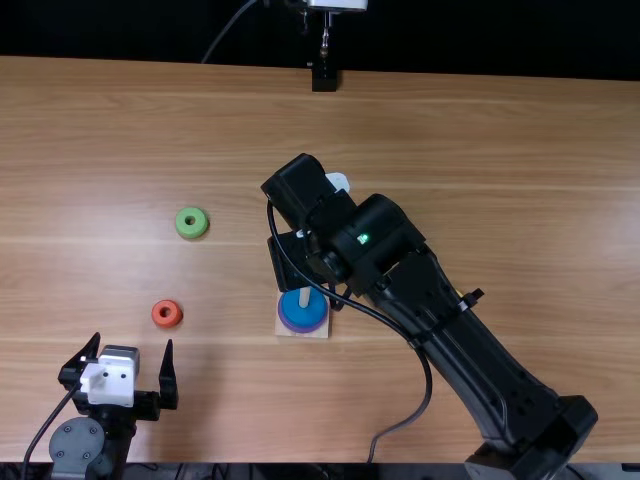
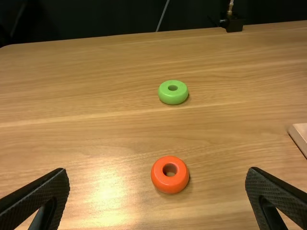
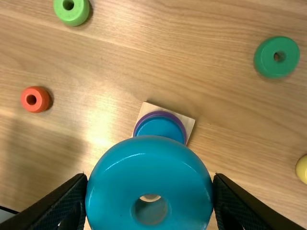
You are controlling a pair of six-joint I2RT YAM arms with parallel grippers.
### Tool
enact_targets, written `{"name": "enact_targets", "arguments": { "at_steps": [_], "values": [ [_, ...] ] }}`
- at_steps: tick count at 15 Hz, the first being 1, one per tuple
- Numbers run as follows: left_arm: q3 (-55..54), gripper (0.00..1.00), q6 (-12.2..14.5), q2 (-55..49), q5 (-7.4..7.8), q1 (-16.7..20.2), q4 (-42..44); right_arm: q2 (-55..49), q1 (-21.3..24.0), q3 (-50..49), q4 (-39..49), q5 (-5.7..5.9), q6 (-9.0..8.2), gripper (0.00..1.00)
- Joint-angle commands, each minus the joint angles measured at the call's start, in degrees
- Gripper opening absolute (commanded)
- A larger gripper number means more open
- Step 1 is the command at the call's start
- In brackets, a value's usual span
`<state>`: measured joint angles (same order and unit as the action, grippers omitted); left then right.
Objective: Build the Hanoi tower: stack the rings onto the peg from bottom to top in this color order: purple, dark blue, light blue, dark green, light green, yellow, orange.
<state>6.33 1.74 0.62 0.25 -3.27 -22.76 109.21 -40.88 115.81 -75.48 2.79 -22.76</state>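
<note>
Near the square wooden base (image 1: 287, 329), the right gripper (image 1: 292, 262) held the light blue ring (image 3: 151, 172) between its two fingers, one on each side. On the base, the dark blue ring (image 1: 303, 312) sat around the peg (image 1: 304, 297), resting on the purple ring (image 1: 303, 329). To the left lay the orange ring (image 1: 158, 320), with the light green ring (image 1: 183, 233) farther from the table's near edge. The dark green ring (image 3: 267, 64) and yellow ring (image 3: 302, 169) lay on the base's other side. The left gripper (image 1: 133, 340) had its fingers wide apart, with nothing between them.
</note>
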Motion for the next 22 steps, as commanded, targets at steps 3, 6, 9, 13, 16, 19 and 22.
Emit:
{"name": "enact_targets", "arguments": {
  "at_steps": [3,6,9,13,16,19,22],
  "values": [
    [-6.3,1.00,0.9,-0.6,0.28,0.5,-4.4,0.7,-1.7,-0.4,-0.4,0.27,-0.86,0.03],
    [-6.3,1.00,0.9,-0.6,0.28,0.5,-4.4,0.7,-1.7,-2.4,-0.6,0.27,-0.97,0.03],
    [-6.3,1.00,0.9,-0.6,0.28,0.5,-4.4,0.7,-1.6,-2.9,-0.6,0.27,-0.97,0.03],
    [-6.3,1.00,0.9,-0.6,0.28,0.5,-4.4,0.7,-1.4,-4.2,-0.6,0.38,-0.97,0.03],
    [-6.3,1.00,0.9,-0.6,0.28,0.5,-4.4,0.7,-1.5,-6.0,-0.6,0.38,-0.86,0.04],
    [-6.3,1.00,1.0,-0.6,0.28,0.5,-4.4,0.9,-1.3,-5.6,-0.2,0.38,-1.07,0.24],
    [-6.3,1.00,0.9,-0.6,0.28,0.5,-4.4,2.9,-1.4,-5.3,-0.3,0.27,-1.07,1.00]
  ]
}}
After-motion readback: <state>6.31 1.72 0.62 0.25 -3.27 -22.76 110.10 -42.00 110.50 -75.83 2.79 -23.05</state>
